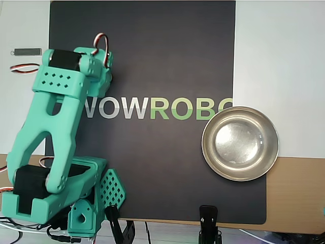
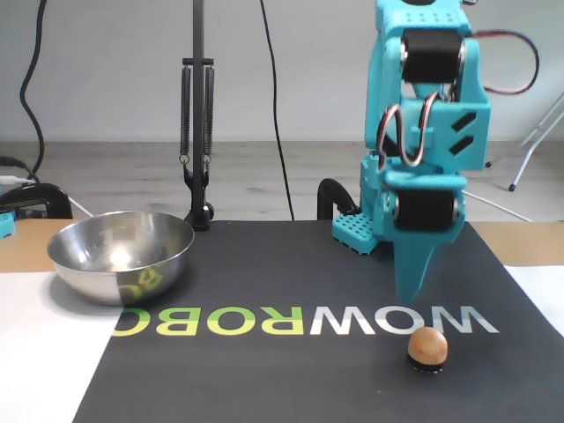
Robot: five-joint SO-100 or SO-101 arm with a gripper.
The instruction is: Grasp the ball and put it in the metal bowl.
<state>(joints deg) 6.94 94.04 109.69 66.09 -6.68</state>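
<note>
- Peach-orange ball (image 2: 427, 344) sits on the black mat (image 2: 291, 388) at the right in the fixed view, on a small dark ring-shaped stand (image 2: 426, 367), just below the first letters of the mat's white-and-green lettering (image 2: 300, 322).
- Ball is round, so no long axis and no facing direction to record; it rests upright on its stand.
- Overhead view: ball is hidden under the arm's upper end; cannot be made out there.
- Teal arm (image 1: 53, 132) reaches from its base at lower left of the overhead view up toward the mat's left edge.
- Gripper (image 2: 411, 291) points straight down in the fixed view, its tapered tip hanging above the ball and a little to the left, clear of it, not touching.
- Only one tapered finger profile is seen from this angle; whether the jaws stand spread or closed cannot be told. Nothing is held between them.
- Shiny steel metal bowl (image 2: 121, 256) stands at the far left of the fixed view, well apart from the ball, straddling the mat's edge and the white sheet (image 2: 44, 352).
- Overhead view: bowl (image 1: 240, 144) is at the right, its rim overlapping the mat's right edge, the white sheet and the wooden table (image 1: 294, 193). Bowl is empty, rim up.
- Black lamp-type stand with springs (image 2: 196, 115) rises behind the bowl.
</note>
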